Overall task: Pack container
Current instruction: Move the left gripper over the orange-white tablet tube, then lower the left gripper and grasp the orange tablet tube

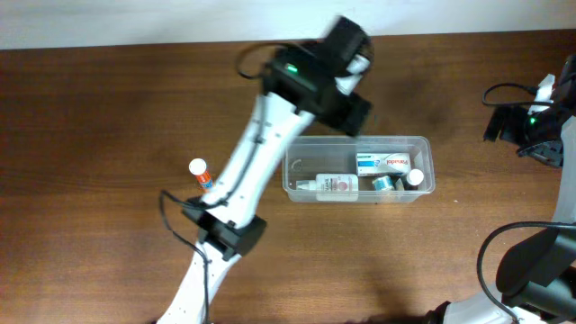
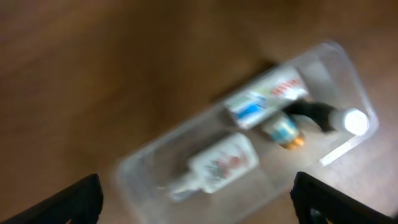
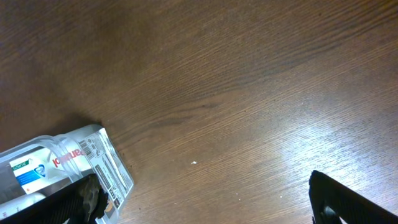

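My left claw [image 2: 198, 204] hangs wide open and empty above the table just behind the container [image 1: 396, 139], toward its left end. The container rests on the surface [image 1: 108, 108] with its long axis running left to right. Under my left wrist camera it slants from lower left to upper right. My right claw [image 3: 208, 205], also spread wide and holding nothing, sits well off its right end, so my left is nearer. A white-capped bottle [image 1: 198, 169] stands outside, left of the container; I judge it the next fetch.
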`<state>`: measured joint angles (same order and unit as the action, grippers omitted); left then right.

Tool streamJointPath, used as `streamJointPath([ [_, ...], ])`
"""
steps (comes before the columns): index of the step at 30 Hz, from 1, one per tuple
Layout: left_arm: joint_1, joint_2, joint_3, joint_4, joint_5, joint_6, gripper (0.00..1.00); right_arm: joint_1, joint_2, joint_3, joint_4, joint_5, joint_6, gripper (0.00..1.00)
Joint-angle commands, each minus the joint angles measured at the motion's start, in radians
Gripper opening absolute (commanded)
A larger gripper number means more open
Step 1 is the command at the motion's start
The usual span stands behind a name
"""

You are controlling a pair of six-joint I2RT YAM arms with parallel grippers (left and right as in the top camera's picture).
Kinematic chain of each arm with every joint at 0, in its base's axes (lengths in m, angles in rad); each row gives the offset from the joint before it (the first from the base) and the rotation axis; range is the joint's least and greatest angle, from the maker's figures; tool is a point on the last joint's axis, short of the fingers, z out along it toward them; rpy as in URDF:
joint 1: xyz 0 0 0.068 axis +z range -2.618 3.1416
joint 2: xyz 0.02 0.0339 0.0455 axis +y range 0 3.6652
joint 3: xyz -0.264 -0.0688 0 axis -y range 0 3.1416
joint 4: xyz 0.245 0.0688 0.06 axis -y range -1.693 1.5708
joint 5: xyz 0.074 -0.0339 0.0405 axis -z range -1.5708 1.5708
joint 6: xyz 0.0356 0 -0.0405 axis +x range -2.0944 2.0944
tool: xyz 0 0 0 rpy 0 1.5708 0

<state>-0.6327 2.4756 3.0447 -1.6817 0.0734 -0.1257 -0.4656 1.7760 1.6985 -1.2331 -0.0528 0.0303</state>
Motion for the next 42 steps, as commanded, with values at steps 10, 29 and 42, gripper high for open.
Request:
streamJointPath([
  [10, 0.362, -0.315, -0.355, -0.006, -0.037, -0.015, 0.99, -0.006, 0.000, -0.005, -0.001, -0.002, 0.012, 0.98],
  [29, 0.507, -0.573, -1.341, 0.246, -0.017, -0.031, 0.99, -0.006, 0.000, -0.005, -0.001, -0.002, 0.012, 0.98],
  [42, 0.507, -0.573, -1.444, 0.373, -0.018, -0.031, 0.81, -0.006, 0.000, -0.005, -0.001, -0.002, 0.012, 0.98],
])
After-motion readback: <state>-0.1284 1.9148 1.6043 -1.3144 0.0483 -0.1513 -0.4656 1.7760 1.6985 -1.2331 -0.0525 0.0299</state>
